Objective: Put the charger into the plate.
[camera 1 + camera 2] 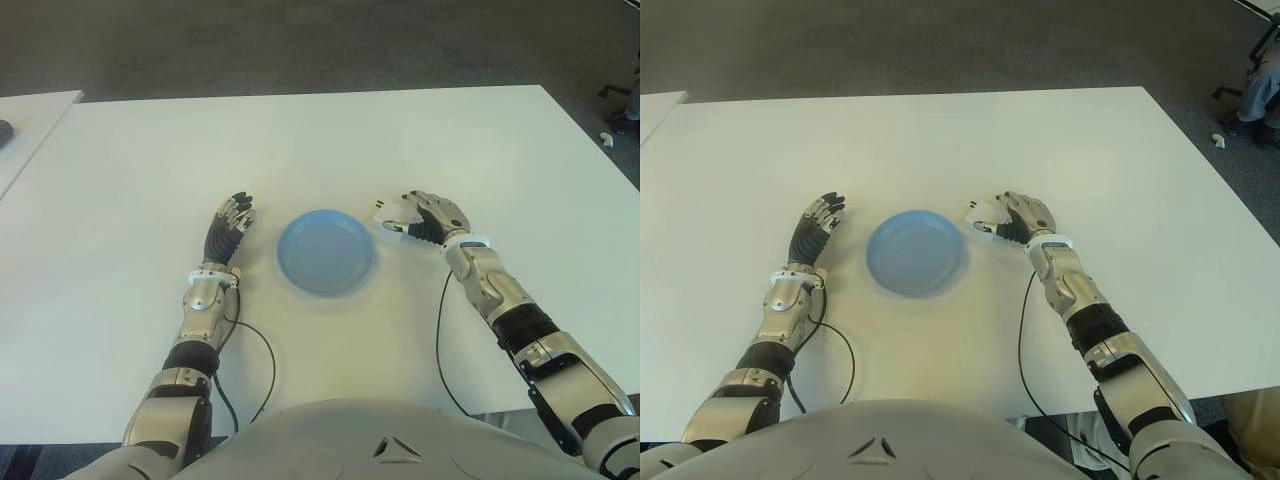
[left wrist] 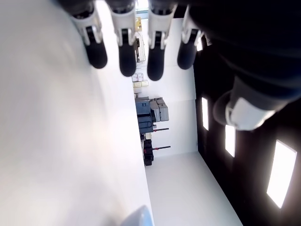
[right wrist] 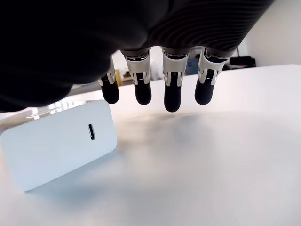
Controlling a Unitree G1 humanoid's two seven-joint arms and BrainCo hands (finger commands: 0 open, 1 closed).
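The charger (image 3: pixel 59 141), a white block with a small port slot on its end face, lies on the tabletop (image 1: pixel 420 140) just to the right of the plate (image 1: pixel 326 251), roughly midway between the left and right edges and nearer the front edge than the far one. It is not yet in the plate.

The right hand (image 1: pixel 425 218) is over it. In the right wrist view the four fingers (image 3: pixel 172 96) hang straight down, slightly apart, with their tips clear of the tabletop and beyond the charger; the charger sits under the thumb side of the palm. Nothing is pinched: the hand is spread and holds nothing. Whether the palm touches the charger's top I cannot tell.

The plate is blue, round and shallow, and nothing lies in it. The left hand (image 1: pixel 232 222) shows just left of the plate, fingers extended and loosely together, gripping nothing; it seems idle.

The step in hand looks like the reach and grasp, with the closing still to come. The next move calls for the fingers and thumb to close across the charger's sides, firmly, since its faces look smooth and could slip. Then comes a short lift and a carry leftward over the plate's near rim, and a low release so the block does not skid out of the shallow dish.
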